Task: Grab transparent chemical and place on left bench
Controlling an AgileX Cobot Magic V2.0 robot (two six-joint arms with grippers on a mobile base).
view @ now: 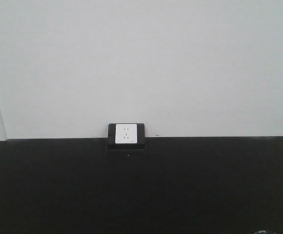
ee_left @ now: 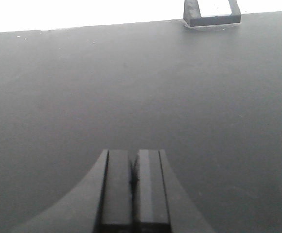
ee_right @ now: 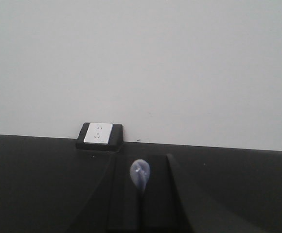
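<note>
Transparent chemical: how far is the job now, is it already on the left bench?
Seemingly done: nothing yet; the right gripper is shut and empty. In hand: nothing. Left: the grab and the placing; the left wrist view shows only bare bench before the shut left gripper.

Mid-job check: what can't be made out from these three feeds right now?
Front view: pale rim at bottom right, cut off by the frame edge; unidentifiable.
Right wrist view: blurred bluish blob at the right claw tips; what it is, is unclear.
Left wrist view: wall socket cropped by the top edge.
</note>
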